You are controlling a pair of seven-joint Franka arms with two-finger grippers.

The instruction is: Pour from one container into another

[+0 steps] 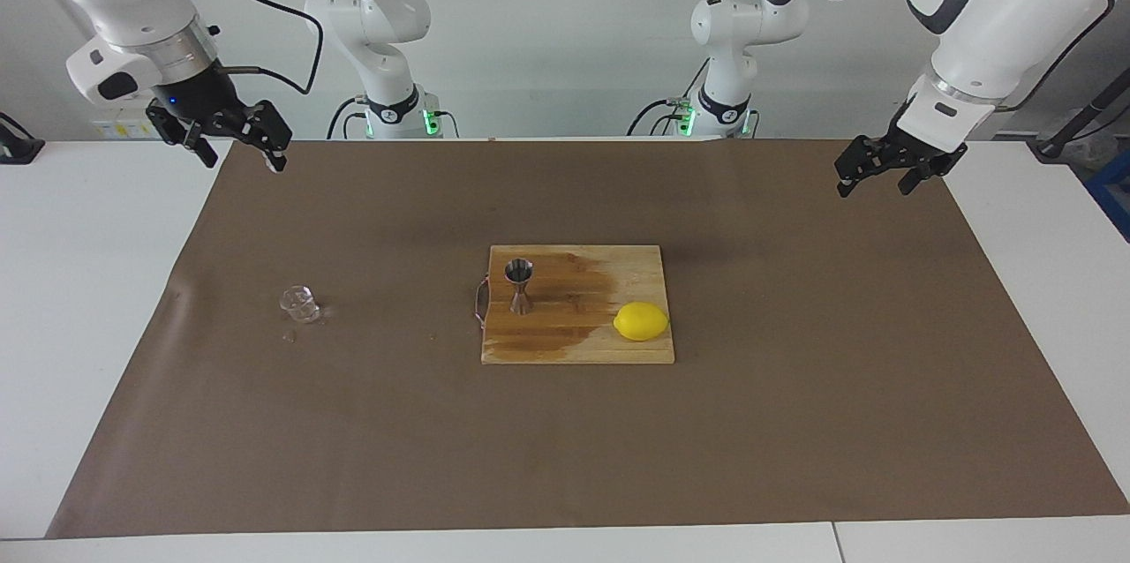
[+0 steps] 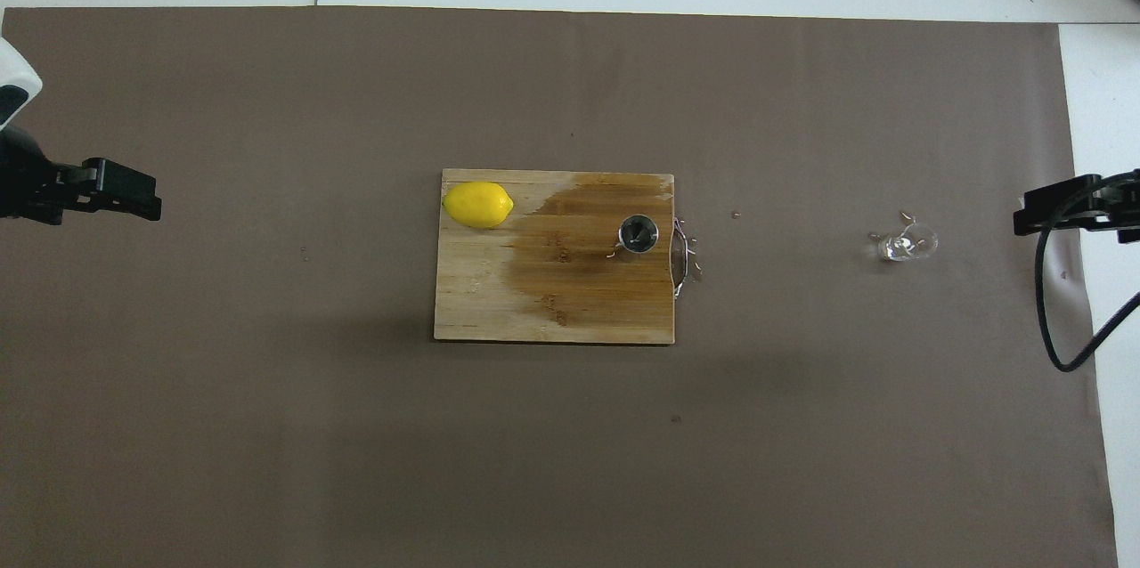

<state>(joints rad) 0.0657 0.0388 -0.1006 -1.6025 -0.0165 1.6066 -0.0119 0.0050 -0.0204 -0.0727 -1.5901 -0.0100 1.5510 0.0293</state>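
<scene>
The tiny clear glass cup (image 1: 299, 304) (image 2: 908, 242) stands on the brown mat toward the right arm's end of the table. The steel hourglass jigger (image 1: 519, 285) (image 2: 639, 234) stands upright on the wooden cutting board (image 1: 574, 347) (image 2: 481, 301), at the board's edge toward the cup. My right gripper (image 1: 240, 155) (image 2: 1060, 210) hangs open and empty in the air over the mat's edge, well apart from the cup. My left gripper (image 1: 877, 183) (image 2: 129, 194) hangs open and empty over the mat at its own end. Both arms wait.
A yellow lemon (image 1: 641, 321) (image 2: 478, 204) lies on the board's corner toward the left arm's end. A dark wet stain (image 1: 565, 298) spreads over the board around the jigger. Small drops lie on the mat beside the cup.
</scene>
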